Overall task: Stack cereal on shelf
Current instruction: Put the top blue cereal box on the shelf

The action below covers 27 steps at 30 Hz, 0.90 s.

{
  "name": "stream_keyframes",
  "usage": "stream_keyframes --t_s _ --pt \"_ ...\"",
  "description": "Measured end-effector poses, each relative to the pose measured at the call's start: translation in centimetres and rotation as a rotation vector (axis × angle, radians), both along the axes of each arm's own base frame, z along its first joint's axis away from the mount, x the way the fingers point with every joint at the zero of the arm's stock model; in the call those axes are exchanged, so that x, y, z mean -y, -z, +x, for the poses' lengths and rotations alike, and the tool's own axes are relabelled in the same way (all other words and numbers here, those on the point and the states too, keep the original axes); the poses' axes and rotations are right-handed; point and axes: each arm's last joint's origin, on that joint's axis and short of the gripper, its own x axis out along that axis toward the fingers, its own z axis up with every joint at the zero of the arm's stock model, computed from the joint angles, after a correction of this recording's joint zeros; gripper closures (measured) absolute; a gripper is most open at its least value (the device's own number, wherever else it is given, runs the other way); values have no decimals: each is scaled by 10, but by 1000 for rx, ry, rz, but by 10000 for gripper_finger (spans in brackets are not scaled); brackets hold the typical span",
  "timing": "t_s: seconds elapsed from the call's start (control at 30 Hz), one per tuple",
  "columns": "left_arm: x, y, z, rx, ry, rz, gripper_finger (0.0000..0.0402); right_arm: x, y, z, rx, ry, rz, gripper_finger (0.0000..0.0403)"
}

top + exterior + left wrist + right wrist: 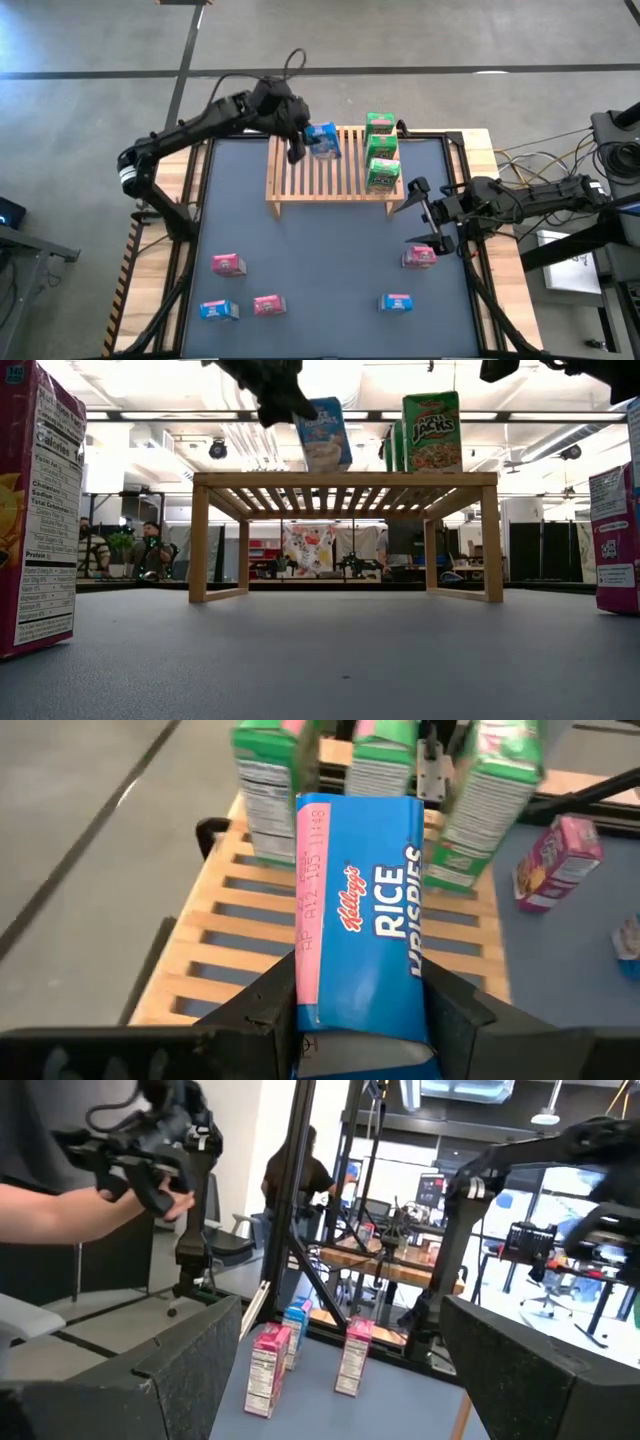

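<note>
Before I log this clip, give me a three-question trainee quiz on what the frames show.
1. True or false: the left gripper holds a blue box over the rack.
2. How many green boxes stand on the rack?
A. one
B. three
C. five
3. Fill in: the right gripper is open over the table near a ____ box.

Key:
1. True. The left wrist view shows the blue box clamped between the fingers.
2. B. They stand in a row along one end of the rack.
3. Pink. The right gripper holds nothing.
</note>
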Motion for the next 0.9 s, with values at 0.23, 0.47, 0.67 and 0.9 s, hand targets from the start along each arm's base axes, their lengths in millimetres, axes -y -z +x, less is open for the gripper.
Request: stream_keyframes --t_s 0.23,0.47,0.67,0.9 --pt "-20 5 0 11 50 100 279 0 2 3 -8 14 -11 74" --pt "-27 14 8 -1 78 147 279 1 6 9 -32 64 -23 74" --pt "-40 24 10 -25 59 140 279 1 8 13 -36 66 -23 74" --pt "-45 27 9 -33 53 144 279 1 10 15 -43 66 -23 74"
